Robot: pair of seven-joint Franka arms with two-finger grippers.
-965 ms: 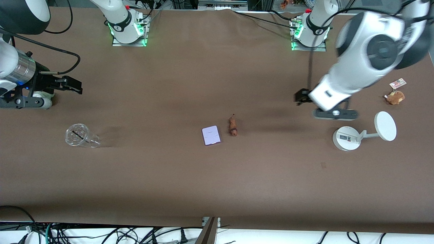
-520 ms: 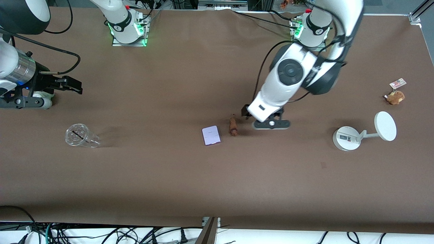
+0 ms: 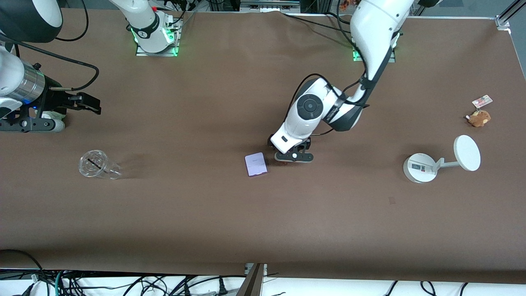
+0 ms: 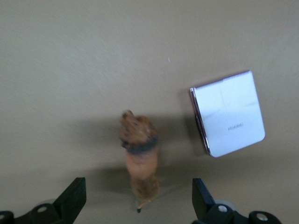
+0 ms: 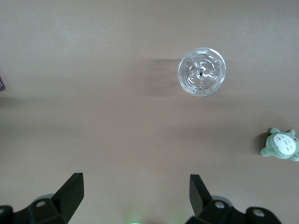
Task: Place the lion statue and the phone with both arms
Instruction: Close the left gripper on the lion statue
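Note:
The lion statue (image 4: 139, 158) is a small orange-brown figurine lying on the brown table beside the phone (image 3: 256, 164), on the side toward the left arm's end. The phone is a pale lavender slab, lying flat; it also shows in the left wrist view (image 4: 229, 114). My left gripper (image 3: 292, 157) is low over the lion statue and hides most of it in the front view. In the left wrist view the left gripper (image 4: 138, 198) is open, with one finger on each side of the lion's tail end, not touching it. My right gripper (image 3: 91, 104) waits open and empty at the right arm's end of the table (image 5: 135, 189).
A clear plastic cup (image 3: 96, 164) (image 5: 202, 71) lies near the right gripper. A grey-green plush (image 5: 280, 144) sits beside it. A white round-based stand (image 3: 421, 166), a brown plush (image 3: 479, 118) and a card (image 3: 481, 100) are at the left arm's end.
My left arm has swung from over the white stand toward the table's middle and come down over the lion statue. The right arm, phone and lion have not moved.

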